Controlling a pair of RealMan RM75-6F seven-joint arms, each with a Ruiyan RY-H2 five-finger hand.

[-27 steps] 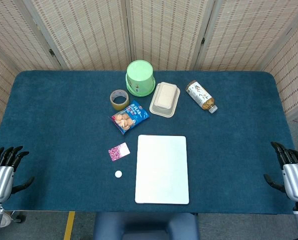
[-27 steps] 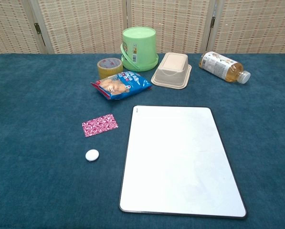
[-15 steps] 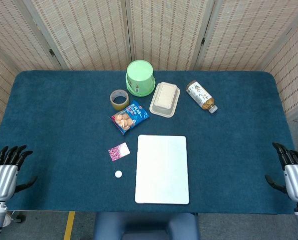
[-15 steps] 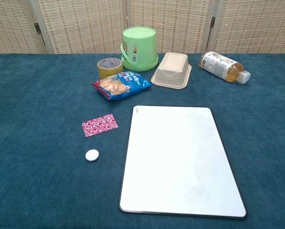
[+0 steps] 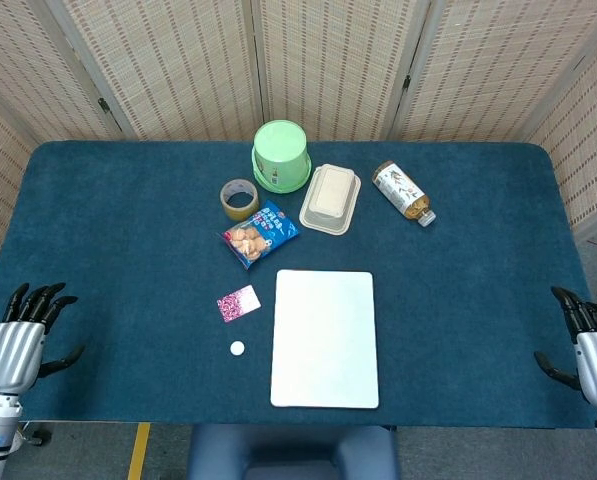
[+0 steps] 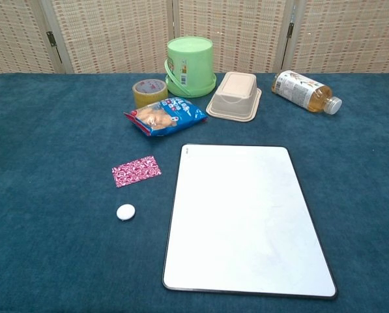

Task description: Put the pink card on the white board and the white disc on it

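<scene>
We see the card [image 6: 136, 171] and disc [image 6: 126, 212] lying left of the board [image 6: 246, 222], toward the table's near edge. Both seem light; the thin card needs edge-pinching. Left hand [image 5: 16, 340] and right hand [image 5: 590, 350] hold nothing, fingers spread.

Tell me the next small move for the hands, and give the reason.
Probably bring the left hand in toward the pink patterned card. The card lies flat on the blue cloth just left of the white rectangular board, with the small white disc in front of it. Both hands are open at the table's edges, and the right hand sits across the board.
</scene>
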